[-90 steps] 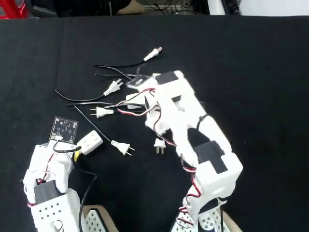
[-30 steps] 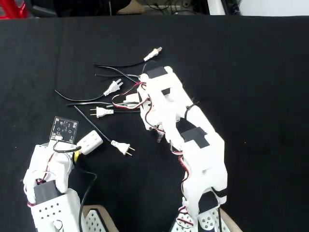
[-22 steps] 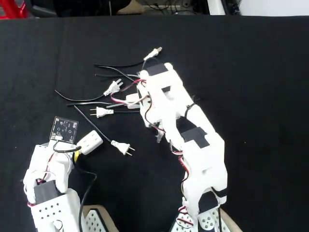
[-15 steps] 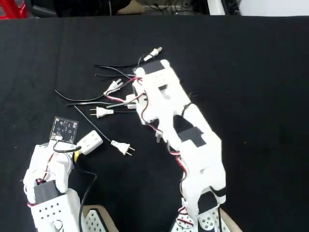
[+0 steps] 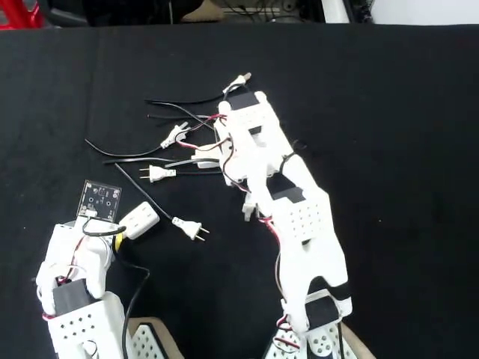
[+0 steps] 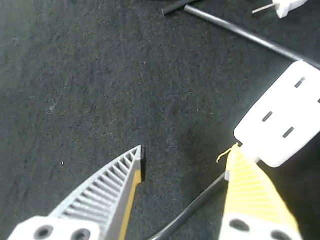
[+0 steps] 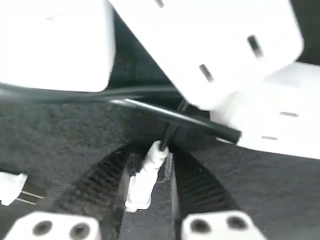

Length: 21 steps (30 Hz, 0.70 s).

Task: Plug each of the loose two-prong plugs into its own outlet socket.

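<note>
Black table [image 5: 404, 149], right tool [image 7: 151, 155] clamping white plug [image 7: 142, 185], left tool [image 6: 185, 152] spread beside outlet [image 6: 280, 120]

Free passage is left over the bare black cloth [image 5: 404, 149] beyond the right arm [image 5: 288, 198]. The middle is blocked by crossed cords [image 5: 146, 192] and loose plugs [image 5: 156, 173]. The left gripper [image 6: 186, 152] is hemmed by the outlet block [image 6: 277, 122] just beside it.

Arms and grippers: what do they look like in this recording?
The left arm and right arm are white plastic shells with black motor blocks and loose red, white and black wires. The left gripper has ribbed fingers, one grey, one yellow; the right gripper has ribbed black fingers.
</note>
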{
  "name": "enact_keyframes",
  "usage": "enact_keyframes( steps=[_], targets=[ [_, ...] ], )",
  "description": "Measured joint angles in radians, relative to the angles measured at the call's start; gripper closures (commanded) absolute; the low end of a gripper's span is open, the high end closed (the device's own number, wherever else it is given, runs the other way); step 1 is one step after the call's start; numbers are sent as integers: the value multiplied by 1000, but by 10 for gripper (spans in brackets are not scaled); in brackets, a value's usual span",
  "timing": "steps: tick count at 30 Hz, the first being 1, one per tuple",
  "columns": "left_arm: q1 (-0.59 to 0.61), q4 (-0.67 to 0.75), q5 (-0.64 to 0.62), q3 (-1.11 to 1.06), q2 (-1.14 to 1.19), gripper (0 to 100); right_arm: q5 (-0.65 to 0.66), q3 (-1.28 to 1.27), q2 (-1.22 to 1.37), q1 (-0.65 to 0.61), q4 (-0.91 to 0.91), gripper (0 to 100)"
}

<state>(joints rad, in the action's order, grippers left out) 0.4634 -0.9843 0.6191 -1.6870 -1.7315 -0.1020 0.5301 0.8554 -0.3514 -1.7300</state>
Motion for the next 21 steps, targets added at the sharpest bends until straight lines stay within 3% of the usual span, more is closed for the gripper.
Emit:
enact_keyframes(
  steps=[13,21],
  targets=[
    [0,0,0,0,0,733,-2,-64,-31,-29,0,986],
    [0,0,0,0,0,733,28,-319,-290,-147,0,983]
  ],
)
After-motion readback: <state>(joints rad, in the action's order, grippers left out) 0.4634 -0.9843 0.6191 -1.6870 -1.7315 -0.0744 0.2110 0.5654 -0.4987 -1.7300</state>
